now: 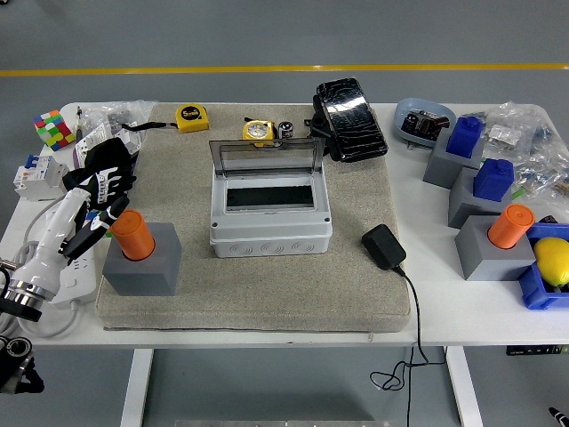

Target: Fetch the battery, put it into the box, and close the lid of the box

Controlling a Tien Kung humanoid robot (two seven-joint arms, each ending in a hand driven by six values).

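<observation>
An orange cylindrical battery [132, 234] stands upright in a grey block holder [142, 261] at the mat's front left. My left hand [105, 197], black with a white forearm, hovers just left of and above the battery. Its fingers are spread and its thumb points at the orange cylinder without gripping it. The grey box [269, 218] sits mid-mat with its clear lid [265, 158] standing open at the back, and its black interior looks empty. My right arm is out of view.
A second orange cylinder [510, 226] sits in a grey block at right, near blue blocks [493, 178] and a lemon [553, 261]. A black adapter [384, 246] with its cable lies right of the box. A tape measure [191, 116], black pouch [349, 107] and Rubik's cube [53, 129] lie behind.
</observation>
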